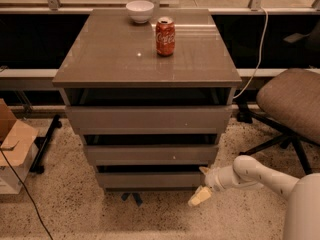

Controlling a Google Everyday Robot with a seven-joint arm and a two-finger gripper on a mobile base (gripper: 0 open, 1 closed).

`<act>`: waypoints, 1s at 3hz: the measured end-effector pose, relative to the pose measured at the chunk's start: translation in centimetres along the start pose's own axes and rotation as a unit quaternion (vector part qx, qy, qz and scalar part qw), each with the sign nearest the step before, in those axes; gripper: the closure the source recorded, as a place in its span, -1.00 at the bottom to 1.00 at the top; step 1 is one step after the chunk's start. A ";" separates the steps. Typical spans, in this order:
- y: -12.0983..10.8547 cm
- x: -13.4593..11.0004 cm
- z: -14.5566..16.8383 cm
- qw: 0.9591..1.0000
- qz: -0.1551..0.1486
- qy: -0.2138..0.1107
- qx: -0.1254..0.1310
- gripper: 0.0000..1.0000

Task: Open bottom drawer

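The bottom drawer (150,180) is the lowest and smallest of three grey-brown, handleless drawer fronts in the cabinet. It shows a dark gap above its front. My gripper (202,184) is at the drawer's right end, low near the floor, on my white arm (260,176), which reaches in from the right. Its fingers are spread: the upper one (204,171) is by the drawer's top right corner, and the lower cream-coloured one (199,196) hangs below the front. It holds nothing.
The middle drawer (150,154) and top drawer (147,119) sit above. A cola can (165,36) and a white bowl (140,11) stand on the cabinet top (100,59). An office chair (292,104) is at the right and a cardboard box (12,144) at the left. A cable (20,184) runs on the floor.
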State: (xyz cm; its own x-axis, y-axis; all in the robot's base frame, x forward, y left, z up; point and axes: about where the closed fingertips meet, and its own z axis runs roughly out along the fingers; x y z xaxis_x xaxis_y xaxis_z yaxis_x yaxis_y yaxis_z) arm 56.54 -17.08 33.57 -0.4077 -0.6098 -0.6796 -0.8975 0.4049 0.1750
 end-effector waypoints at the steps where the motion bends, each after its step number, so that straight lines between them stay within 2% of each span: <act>1: -0.6 0.7 1.3 1.000 0.011 0.004 0.011 -1.00; 3: -2.7 2.9 4.8 0.999 0.030 0.016 0.030 -1.00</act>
State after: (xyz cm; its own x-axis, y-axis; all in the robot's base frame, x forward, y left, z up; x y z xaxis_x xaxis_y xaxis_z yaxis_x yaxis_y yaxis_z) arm 58.58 -16.67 27.67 -0.4672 -0.6035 -0.6462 -0.8593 0.4819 0.1712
